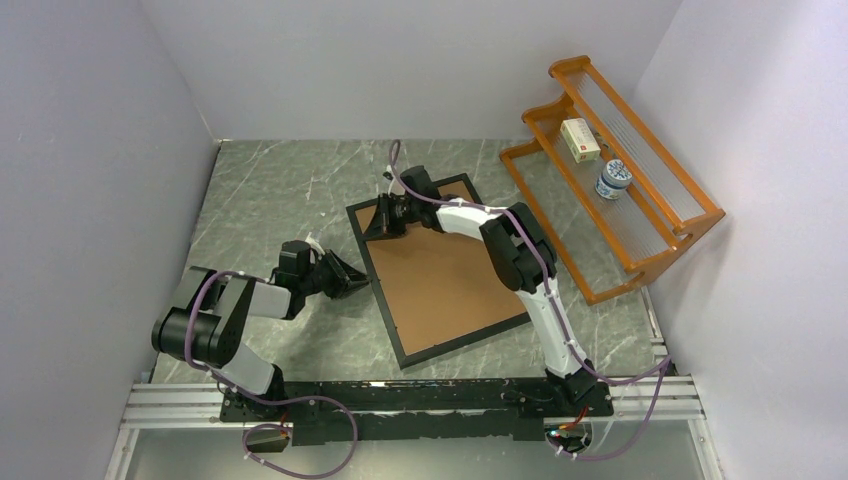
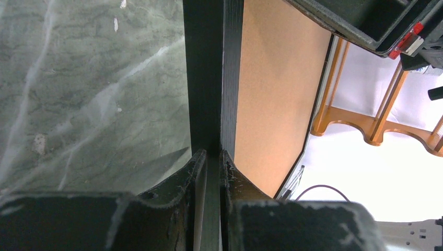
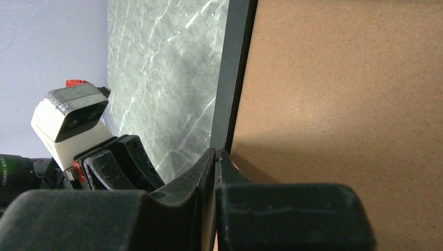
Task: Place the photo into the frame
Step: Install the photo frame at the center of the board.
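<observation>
Left hand (image 1: pixel 360 282): fingers are pressed onto the frame's (image 1: pixel 464 340) left rim, which is wider than the gap between them (seen close in the left wrist view (image 2: pixel 213 157)).
Right hand (image 1: pixel 384 219): set at the frame's far-left corner; the fingers are closed almost together on the black rim there (image 3: pixel 215 154).
Frame: laid flat on the table (image 1: pixel 270 190), back upward, its long sides angled away to the left.
Board (image 1: pixel 450 275): plain brown, seated inside the black rim.
Rack (image 1: pixel 548 225): orange wood, placed just beside the frame's right side; a small box (image 1: pixel 580 140) and a blue-and-white jar (image 1: pixel 612 180) are carried on it.
</observation>
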